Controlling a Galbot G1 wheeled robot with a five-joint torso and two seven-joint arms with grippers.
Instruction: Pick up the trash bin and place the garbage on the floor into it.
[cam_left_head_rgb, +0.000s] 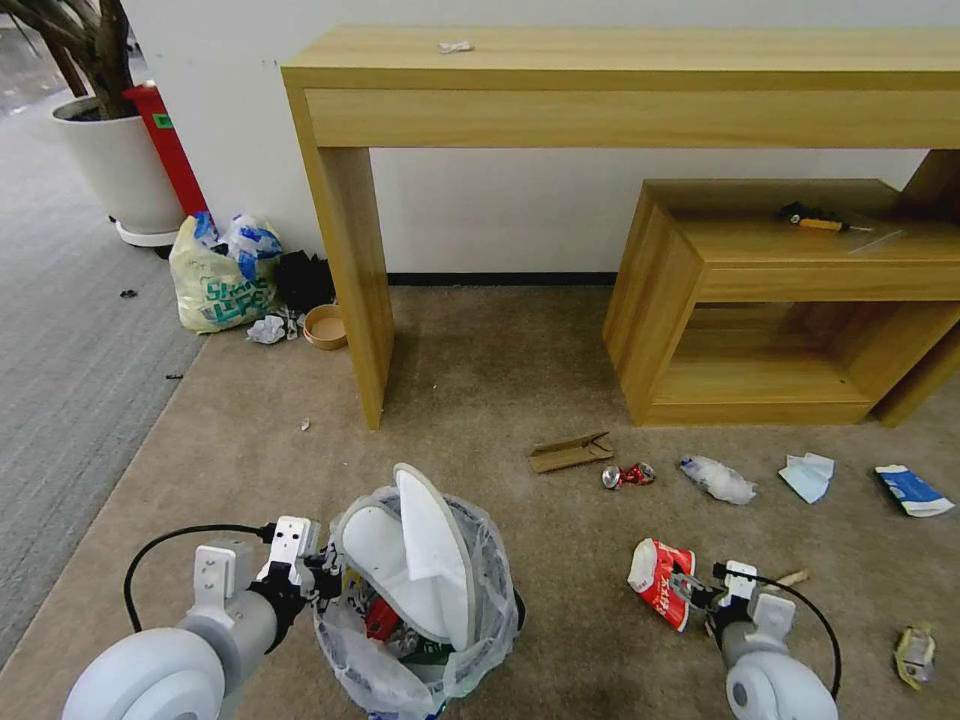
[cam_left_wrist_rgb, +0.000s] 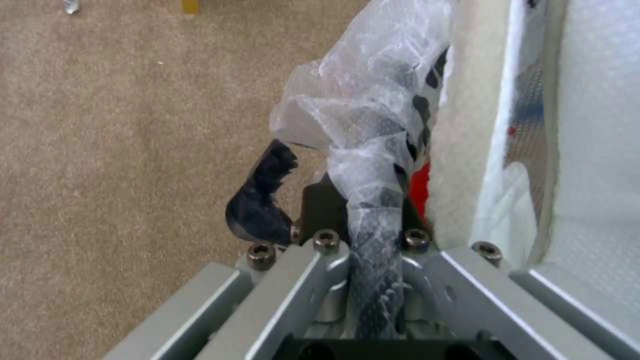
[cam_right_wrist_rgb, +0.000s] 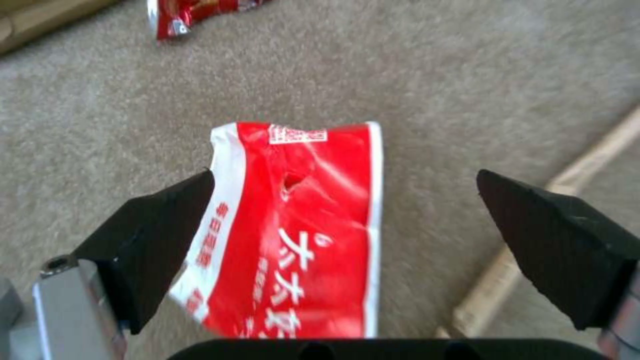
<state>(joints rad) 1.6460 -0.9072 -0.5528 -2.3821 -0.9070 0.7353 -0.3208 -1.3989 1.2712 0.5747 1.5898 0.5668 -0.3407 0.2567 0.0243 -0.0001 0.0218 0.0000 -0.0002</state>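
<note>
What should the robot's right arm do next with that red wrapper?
Probably lower a little and close on the red wrapper. The right gripper has its jaws open on either side of it, and the left gripper holds the trash bin by its bag, with slippers already inside.

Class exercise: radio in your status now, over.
Left gripper shut on trash bin rim. Right gripper open around red wrapper on floor. Nothing in the way.

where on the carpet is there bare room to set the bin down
Bare carpet lies between the tall table's leg and the low shelf, and left of the trash bin. Litter crowds the strip from the cardboard piece rightward.
</note>
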